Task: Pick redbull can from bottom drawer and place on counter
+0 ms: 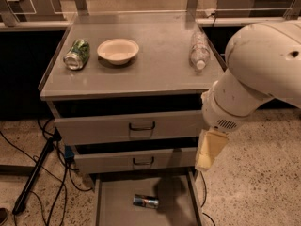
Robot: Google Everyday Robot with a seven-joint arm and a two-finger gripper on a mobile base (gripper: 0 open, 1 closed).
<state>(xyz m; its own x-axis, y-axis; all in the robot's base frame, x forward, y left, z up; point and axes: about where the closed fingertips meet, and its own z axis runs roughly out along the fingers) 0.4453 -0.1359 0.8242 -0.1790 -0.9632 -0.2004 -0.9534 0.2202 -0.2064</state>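
The redbull can (pixel 145 201) lies on its side on the grey floor of the open bottom drawer (pixel 115 206), near the middle. The counter (pixel 155 72) is the flat grey top of the cabinet. My gripper (pixel 207 150) is a cream-coloured piece hanging under the big white arm (pixel 256 74). It is at the cabinet's right front corner, level with the middle drawer. It is above the can and to its right, well apart from it. It holds nothing that I can see.
On the counter lie a green can (pixel 77 54) at the left, a cream bowl (pixel 117 51) beside it and a clear plastic bottle (pixel 199 51) at the right. The two upper drawers (pixel 141 126) are shut. Cables and a black stand (pixel 35 173) lie on the floor at the left.
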